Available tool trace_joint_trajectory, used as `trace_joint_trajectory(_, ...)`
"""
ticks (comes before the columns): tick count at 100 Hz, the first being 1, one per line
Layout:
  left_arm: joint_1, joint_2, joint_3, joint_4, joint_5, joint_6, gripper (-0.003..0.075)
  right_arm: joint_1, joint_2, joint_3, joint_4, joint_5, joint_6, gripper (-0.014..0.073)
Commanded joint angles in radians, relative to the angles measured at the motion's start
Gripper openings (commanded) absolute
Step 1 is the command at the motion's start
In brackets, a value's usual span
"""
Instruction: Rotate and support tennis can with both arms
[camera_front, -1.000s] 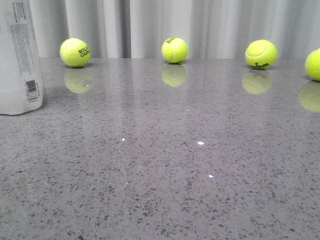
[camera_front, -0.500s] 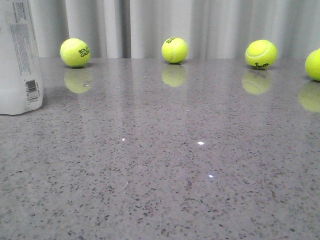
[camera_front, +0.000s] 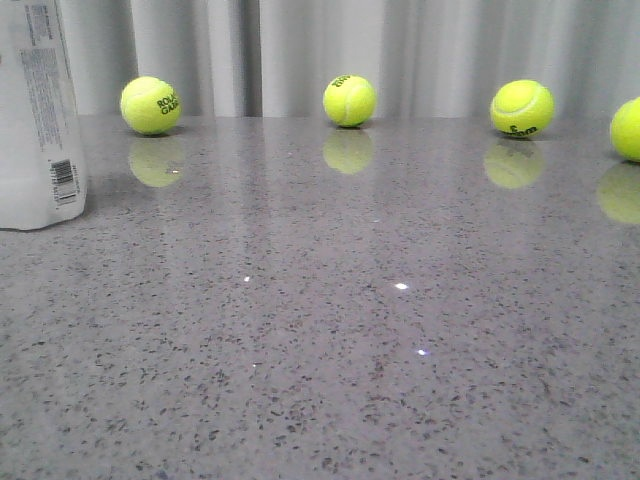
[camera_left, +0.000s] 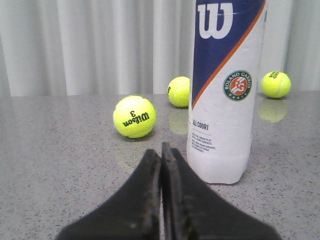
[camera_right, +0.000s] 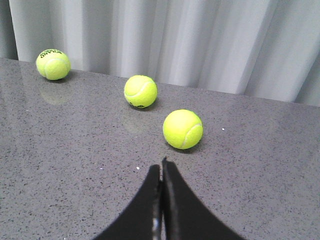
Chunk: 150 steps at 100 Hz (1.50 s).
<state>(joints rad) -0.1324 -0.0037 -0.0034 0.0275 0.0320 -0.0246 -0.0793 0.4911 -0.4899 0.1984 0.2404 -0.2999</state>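
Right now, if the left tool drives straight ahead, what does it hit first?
Probably nothing at once. The left tool, shut, points into the gap between the tennis can and the nearest ball. The can stands just beside that line and might be clipped; depth is unclear.

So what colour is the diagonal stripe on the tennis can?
Orange, between navy and white on the tennis can; clearest in the left wrist view.

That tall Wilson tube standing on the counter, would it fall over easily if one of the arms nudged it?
Probably yes. The tennis can stands upright, tall on a narrow base, so a high push would likely tip it. The polished stone table looks slick, so a low push may slide it instead. Once down, its round body would likely roll.
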Motion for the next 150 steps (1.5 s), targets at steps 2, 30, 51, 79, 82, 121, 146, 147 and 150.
trace_joint_trajectory(2,-0.001,-0.039,0.048,0.000,-0.090,-0.011,-0.0021,-0.006,0.003,-0.027,0.007,-0.073,-0.003,-0.0067)
trace_joint_trajectory(30,-0.001,-0.039,0.048,0.000,-0.090,-0.011,-0.0021,-0.006,0.003,-0.027,0.007,-0.073,-0.003,-0.0067)
trace_joint_trajectory(51,-0.001,-0.039,0.048,0.000,-0.090,-0.011,-0.0021,-0.006,0.003,-0.027,0.007,-0.073,-0.003,-0.0067)
trace_joint_trajectory(79,-0.001,-0.039,0.048,0.000,-0.090,-0.011,-0.0021,-0.006,0.003,-0.027,0.007,-0.073,-0.003,-0.0067)
trace_joint_trajectory(82,-0.001,-0.039,0.048,0.000,-0.090,-0.011,-0.0021,-0.006,0.003,-0.026,0.007,-0.073,-0.003,-0.0067)
trace_joint_trajectory(121,-0.001,-0.039,0.048,0.000,-0.090,-0.011,-0.0021,0.036,-0.079,0.085,-0.080,-0.129,0.052,-0.0067)
trace_joint_trajectory(146,-0.001,-0.039,0.048,0.000,-0.090,-0.011,-0.0021,0.059,-0.256,0.282,-0.182,-0.314,0.198,-0.0067)
trace_joint_trajectory(147,-0.001,-0.039,0.048,0.000,-0.090,-0.011,-0.0021,0.059,-0.262,0.293,-0.182,-0.317,0.198,-0.0067)
trace_joint_trajectory(150,-0.001,-0.039,0.048,0.000,-0.090,-0.011,-0.0021,0.059,-0.286,0.313,-0.182,-0.324,0.201,-0.0067)
